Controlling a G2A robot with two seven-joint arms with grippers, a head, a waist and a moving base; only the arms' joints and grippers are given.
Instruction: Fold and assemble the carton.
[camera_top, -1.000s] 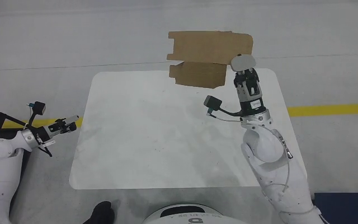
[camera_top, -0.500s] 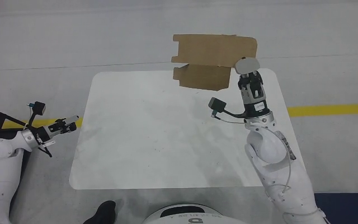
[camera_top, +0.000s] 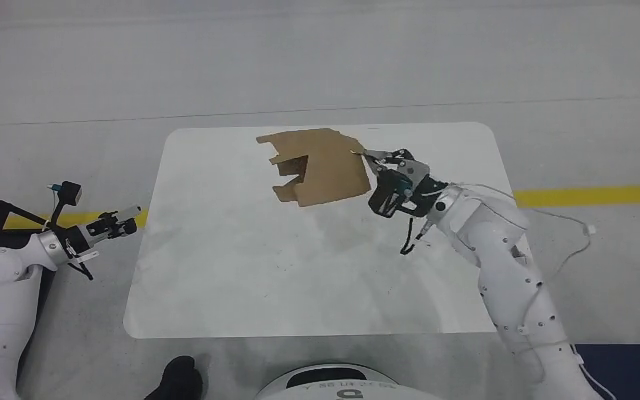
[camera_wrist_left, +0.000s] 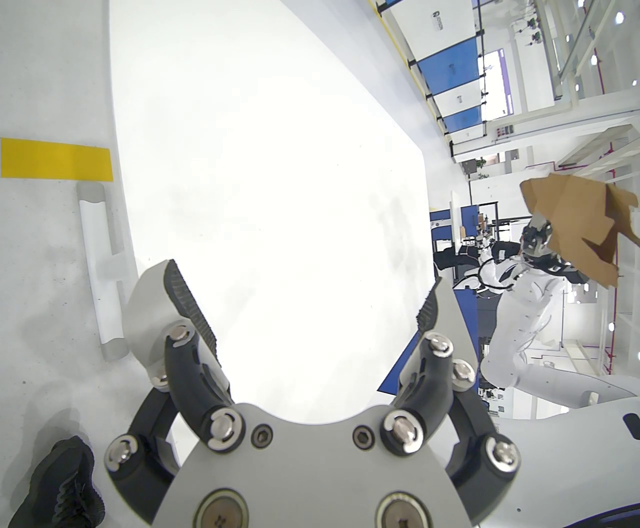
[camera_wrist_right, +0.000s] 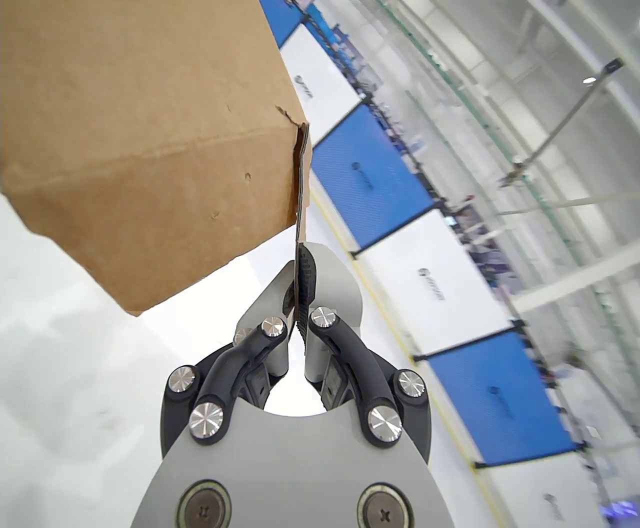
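Our right gripper (camera_wrist_right: 300, 282) is pinched tight on one edge of the carton (camera_top: 315, 165), its jaws closed with the cardboard clamped between them. We hold the carton partly folded in the air over the table (camera_top: 300, 290), near the middle of its far edge. Our left gripper (camera_wrist_left: 300, 295) hangs beyond the table's left edge, over the floor by a yellow stripe (camera_wrist_left: 55, 157), jaws spread wide with nothing in them, well apart from the carton.
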